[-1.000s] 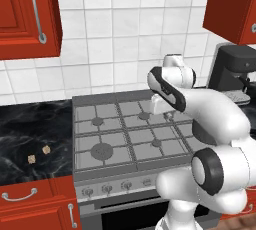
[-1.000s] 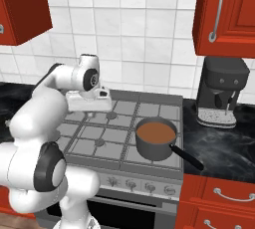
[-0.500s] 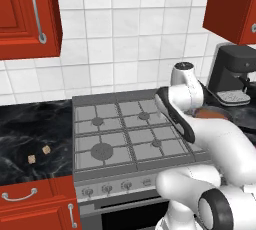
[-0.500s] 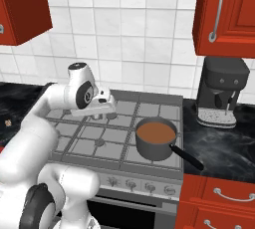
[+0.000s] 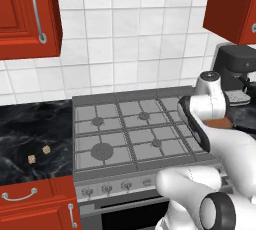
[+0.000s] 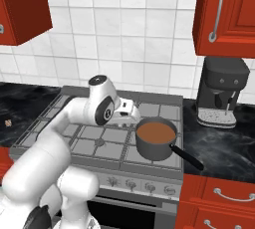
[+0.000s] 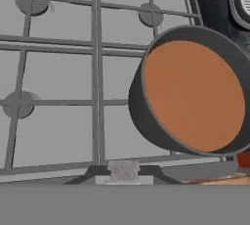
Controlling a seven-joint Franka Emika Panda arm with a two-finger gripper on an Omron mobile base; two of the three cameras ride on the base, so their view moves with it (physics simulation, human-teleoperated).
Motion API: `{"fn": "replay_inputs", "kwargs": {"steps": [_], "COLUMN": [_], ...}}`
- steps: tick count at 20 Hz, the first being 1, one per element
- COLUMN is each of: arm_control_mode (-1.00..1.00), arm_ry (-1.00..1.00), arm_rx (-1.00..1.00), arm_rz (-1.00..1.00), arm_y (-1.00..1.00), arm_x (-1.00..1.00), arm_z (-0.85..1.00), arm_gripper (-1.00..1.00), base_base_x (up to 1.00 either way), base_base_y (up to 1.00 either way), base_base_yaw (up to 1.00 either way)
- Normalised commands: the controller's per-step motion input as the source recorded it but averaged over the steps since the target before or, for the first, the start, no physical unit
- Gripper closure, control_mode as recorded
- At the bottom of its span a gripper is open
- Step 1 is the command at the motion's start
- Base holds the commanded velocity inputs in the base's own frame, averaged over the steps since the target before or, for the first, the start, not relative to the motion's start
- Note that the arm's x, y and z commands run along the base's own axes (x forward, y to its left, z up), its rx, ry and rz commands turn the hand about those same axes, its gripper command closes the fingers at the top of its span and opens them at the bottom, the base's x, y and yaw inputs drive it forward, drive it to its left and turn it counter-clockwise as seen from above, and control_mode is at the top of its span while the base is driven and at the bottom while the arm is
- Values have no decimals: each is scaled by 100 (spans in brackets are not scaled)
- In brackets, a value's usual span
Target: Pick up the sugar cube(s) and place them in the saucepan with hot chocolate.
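Two tan sugar cubes [image 5: 39, 154] lie on the black marble counter [image 5: 30, 129] at far left of the left base view, close together, well apart from everything else, left of the stove [image 5: 130, 134]. In the right base view one shows as a tiny tan speck at the left edge; the others can't be resolved there.

Stove: grey gas top w/ dark grates, row of knobs [image 5: 115, 188] along the front panel.

Arm reaches over the stove mid-section. Gripper [image 6: 130, 115] sits just left of the saucepan [image 6: 155, 138], above the grates, at abt rim height. Hand view: small whitish cube [image 7: 124, 170] pinched betw. the finger tips [image 7: 93, 172] at bottom centre, jaws clamped on it.

Saucepan w/ hot chocolate: dark grey, straight-sided, on the front right burner, brown liquid near the rim, handle [image 6: 187, 157] pointing toward front right. In the hand view it fills the right half, pan leaning to the view's right; held cube is lower left of it, not over the liquid.

Right of the stove: black coffee machine [image 6: 221, 93] on the counter, under a red wall cabinet [image 6: 226, 14].
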Motion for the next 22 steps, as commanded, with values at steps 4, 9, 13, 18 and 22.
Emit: {"fn": "replay_inputs", "kwargs": {"steps": [4,9,13,18,22], "arm_control_mode": [-100,-100,-100,-100,-100], "arm_ry": [4,19,10,3,3], "arm_rx": [0,7,9,2,0], "arm_rz": [-15,-1,0,0,0], "arm_y": [-90,-54,-18,-1,-6], "arm_x": [13,20,20,5,0], "arm_z": [23,1,-17,-2,0], "arm_gripper": [100,100,100,100,100], "base_base_x": [0,0,0,0,0], "base_base_y": [0,0,0,0,0], "base_base_yaw": [0,0,0,0,0]}}
